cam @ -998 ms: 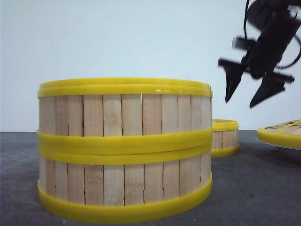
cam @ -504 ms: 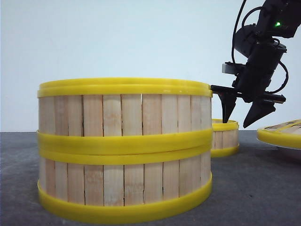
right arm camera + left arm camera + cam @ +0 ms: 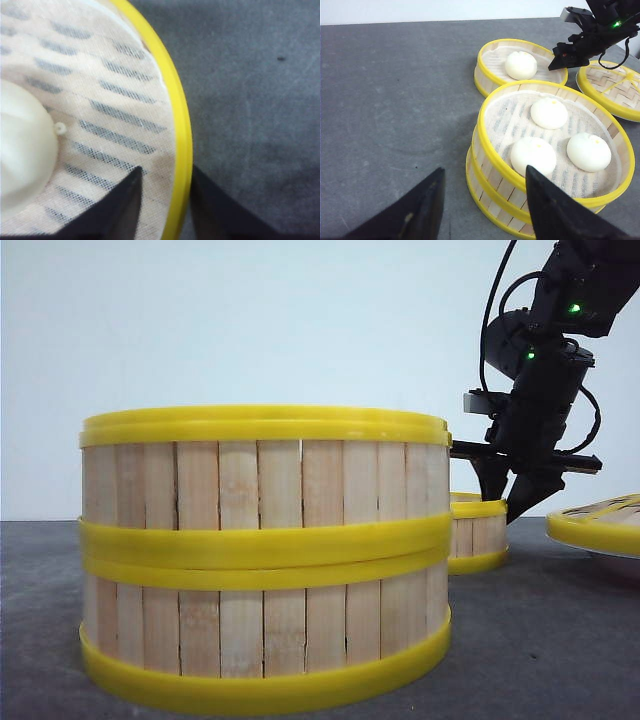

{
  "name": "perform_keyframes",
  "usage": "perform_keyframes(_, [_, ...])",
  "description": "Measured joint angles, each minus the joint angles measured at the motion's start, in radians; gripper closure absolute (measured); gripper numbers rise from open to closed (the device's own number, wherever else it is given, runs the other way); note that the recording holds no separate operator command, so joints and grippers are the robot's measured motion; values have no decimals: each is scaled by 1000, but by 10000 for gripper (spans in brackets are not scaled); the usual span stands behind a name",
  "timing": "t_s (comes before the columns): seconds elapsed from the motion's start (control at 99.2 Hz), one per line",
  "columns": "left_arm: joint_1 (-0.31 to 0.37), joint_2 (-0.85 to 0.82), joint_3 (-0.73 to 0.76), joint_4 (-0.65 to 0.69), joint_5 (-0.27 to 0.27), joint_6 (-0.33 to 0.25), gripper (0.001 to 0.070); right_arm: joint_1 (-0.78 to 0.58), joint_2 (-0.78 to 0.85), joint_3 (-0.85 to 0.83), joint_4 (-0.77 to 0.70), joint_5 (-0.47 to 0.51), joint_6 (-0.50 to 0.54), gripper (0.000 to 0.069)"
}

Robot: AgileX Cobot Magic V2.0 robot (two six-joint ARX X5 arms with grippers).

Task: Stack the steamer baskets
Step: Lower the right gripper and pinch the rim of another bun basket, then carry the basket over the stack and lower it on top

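In the upper right of the front view, the right arm (image 3: pixel 548 360) is showing as matte black, jointed housing with two small green lights glowing and thin black cables looping beside it. Its gripper (image 3: pixel 508 490) is ending in tapered black fingers. The left gripper (image 3: pixel 482 210) is showing broad, wedge-shaped black fingers.

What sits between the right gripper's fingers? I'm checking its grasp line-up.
The lone basket's yellow rim runs between the right gripper fingers, one inside over the mesh liner, one outside; right wrist view.
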Motion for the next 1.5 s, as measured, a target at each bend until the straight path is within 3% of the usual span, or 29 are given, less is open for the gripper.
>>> perform_keyframes(0.131, [0,0,0,0,0,0,407,2,0,0,2,23,11,665])
perform_keyframes(0.363, [0,0,0,0,0,0,407,3,0,10,8,36,51,667])
perform_keyframes(0.615, [0,0,0,-1,0,0,407,-6,-49,154,-109,28,53,667])
perform_keyframes(0.867, [0,0,0,-31,0,0,407,-10,-266,262,-248,-3,-35,667])
perform_keyframes(1.139, [0,0,0,-32,5,0,407,62,-459,262,-363,-150,-95,667])
perform_keyframes(1.502, [0,0,0,-32,24,0,407,283,-492,262,-516,-163,-228,667])
